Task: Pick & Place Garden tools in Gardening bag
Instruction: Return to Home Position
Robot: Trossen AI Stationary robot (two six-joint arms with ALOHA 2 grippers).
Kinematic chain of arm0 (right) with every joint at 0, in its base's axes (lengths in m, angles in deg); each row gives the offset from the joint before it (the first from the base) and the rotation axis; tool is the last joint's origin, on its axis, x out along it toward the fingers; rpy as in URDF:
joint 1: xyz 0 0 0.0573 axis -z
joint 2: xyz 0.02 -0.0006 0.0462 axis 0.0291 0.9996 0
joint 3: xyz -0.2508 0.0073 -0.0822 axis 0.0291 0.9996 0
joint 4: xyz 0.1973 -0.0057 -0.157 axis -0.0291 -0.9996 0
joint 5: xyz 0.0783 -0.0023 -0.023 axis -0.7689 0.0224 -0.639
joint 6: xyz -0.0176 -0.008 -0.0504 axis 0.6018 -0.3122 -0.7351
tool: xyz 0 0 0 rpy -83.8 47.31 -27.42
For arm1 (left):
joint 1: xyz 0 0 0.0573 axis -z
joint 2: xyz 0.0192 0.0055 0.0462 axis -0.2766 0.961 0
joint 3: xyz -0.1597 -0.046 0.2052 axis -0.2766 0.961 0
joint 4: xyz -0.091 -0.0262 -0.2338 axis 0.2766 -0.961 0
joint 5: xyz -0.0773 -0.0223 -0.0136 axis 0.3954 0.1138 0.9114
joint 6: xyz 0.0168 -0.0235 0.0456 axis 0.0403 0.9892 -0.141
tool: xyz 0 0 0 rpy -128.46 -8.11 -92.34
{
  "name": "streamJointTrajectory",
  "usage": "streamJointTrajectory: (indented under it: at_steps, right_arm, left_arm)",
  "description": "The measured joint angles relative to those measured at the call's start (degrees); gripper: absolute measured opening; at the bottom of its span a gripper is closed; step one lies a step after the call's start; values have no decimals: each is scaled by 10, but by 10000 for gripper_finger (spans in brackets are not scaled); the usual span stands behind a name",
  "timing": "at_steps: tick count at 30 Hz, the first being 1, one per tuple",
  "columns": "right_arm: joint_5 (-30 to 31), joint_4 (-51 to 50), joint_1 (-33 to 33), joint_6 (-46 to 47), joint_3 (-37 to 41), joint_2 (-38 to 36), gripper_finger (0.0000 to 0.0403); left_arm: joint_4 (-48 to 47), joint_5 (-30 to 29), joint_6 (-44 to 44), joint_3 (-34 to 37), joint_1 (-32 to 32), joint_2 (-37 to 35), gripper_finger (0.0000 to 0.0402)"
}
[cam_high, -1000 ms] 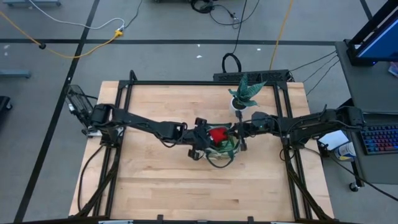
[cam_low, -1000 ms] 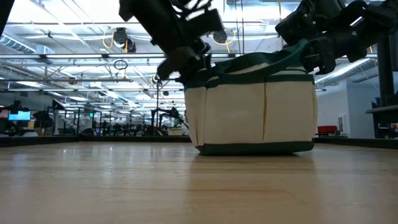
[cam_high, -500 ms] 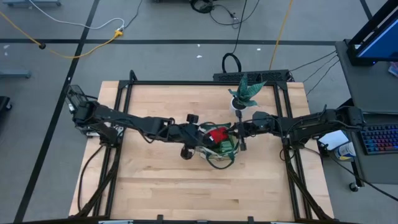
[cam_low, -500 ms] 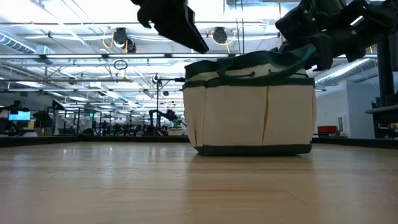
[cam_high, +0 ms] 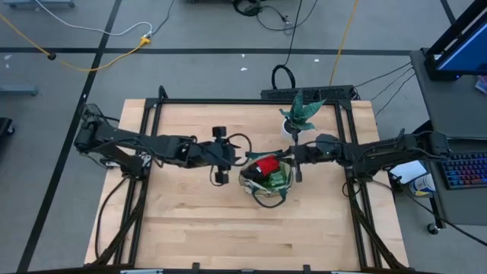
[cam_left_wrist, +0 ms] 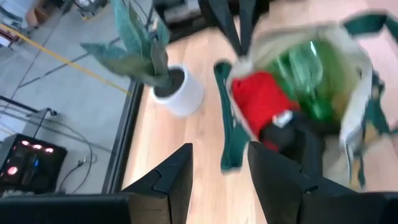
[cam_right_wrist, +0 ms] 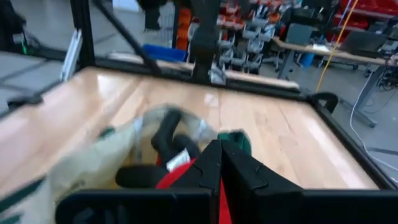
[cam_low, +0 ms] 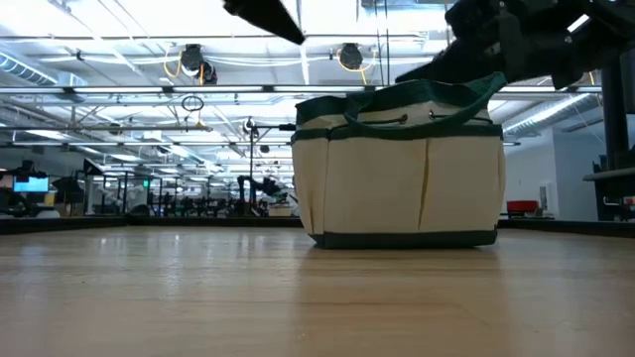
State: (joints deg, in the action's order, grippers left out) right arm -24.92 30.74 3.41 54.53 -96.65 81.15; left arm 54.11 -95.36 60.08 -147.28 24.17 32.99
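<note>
Gloves (cam_high: 265, 164) in bag (cam_low: 397, 178); low cam hides 'em.

Upright beige bag (cam_low: 397, 188), red gloves (cam_high: 265, 164) inside

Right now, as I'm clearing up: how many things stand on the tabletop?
2. The gardening bag sits centrally between left hand and right hand; the potted plant stands apart beside it. More may be hidden.

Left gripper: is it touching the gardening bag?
Apart. The low view shows the left gripper up above the gardening bag, with clear space between them.
</note>
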Motion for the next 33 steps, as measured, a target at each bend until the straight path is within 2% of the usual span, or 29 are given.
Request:
streamJointTrajectory:
  at_steps: [6, 11, 17, 25, 33]
  right_arm:
    - [1, -2, 0, 52, 0, -45, 4]
    - [2, -8, 0, 106, 0, -78, 4]
    - [2, -9, 0, 110, 0, -96, 4]
    - [2, -18, 0, 107, 0, -96, 4]
    - [2, -2, 1, 110, 0, -98, 4]
  left_arm:
    - [-66, -7, 4, 0, 2, -36, 159]
    - [-105, -7, 43, 0, 2, -63, 159]
    - [-136, -12, 78, 0, 2, -94, 159]
    - [-228, -12, 125, 0, 2, -105, 159]
    - [-221, -17, 199, 0, -2, -101, 159]
